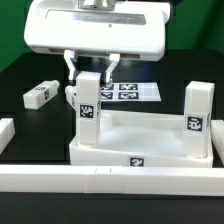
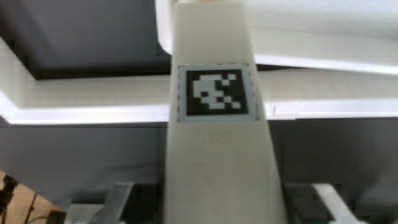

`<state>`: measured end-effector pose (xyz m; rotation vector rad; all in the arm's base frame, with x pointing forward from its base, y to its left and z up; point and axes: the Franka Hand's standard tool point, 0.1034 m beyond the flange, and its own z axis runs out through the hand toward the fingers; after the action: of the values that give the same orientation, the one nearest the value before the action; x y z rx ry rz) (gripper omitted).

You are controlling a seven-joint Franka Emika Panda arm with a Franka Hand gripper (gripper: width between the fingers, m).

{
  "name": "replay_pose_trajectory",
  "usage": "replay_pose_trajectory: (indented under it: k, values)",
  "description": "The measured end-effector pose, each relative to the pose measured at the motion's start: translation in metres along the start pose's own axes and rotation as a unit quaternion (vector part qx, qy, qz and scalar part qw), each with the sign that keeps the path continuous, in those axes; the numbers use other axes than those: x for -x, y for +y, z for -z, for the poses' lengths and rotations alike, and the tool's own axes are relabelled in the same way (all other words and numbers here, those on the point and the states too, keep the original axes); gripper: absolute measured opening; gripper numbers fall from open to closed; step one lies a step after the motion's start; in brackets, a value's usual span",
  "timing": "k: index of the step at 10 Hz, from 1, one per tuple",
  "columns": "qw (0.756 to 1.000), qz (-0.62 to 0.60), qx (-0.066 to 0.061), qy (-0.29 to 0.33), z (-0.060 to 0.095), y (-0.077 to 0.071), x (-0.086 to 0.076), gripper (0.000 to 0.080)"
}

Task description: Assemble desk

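The white desk top (image 1: 100, 152) lies tray-like in the middle of the table, its rim (image 2: 80, 100) also showing in the wrist view. A square white leg (image 1: 88, 108) with a tag stands upright at the top's corner on the exterior view's left. My gripper (image 1: 90, 72) comes down from above and is shut on that leg's upper end, one finger on each side. Seen from the wrist, the leg (image 2: 217, 60) runs between my fingers (image 2: 125, 203), and my gripper (image 2: 222, 208) straddles it. A second leg (image 1: 197, 105) stands upright at the corner on the exterior view's right.
A loose white leg (image 1: 40, 95) lies on the black table at the exterior view's left. The marker board (image 1: 128, 91) lies flat behind the desk top. Long white rails (image 1: 110, 182) border the front and both sides.
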<state>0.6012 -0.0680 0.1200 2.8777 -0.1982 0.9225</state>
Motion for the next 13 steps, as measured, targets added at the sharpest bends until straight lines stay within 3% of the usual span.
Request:
replay_pose_trajectory:
  k: [3, 4, 5, 8, 13]
  values:
    - [1.000, 0.001, 0.000, 0.002, -0.001, -0.001, 0.000, 0.0291]
    - [1.000, 0.001, 0.000, 0.002, -0.001, -0.001, 0.000, 0.0484]
    - [1.000, 0.001, 0.001, 0.002, -0.001, 0.000, 0.000, 0.0612]
    - [1.000, -0.002, 0.002, -0.002, 0.001, 0.008, -0.002, 0.0647]
    - [1.000, -0.004, -0.005, -0.020, 0.018, 0.020, -0.024, 0.0649]
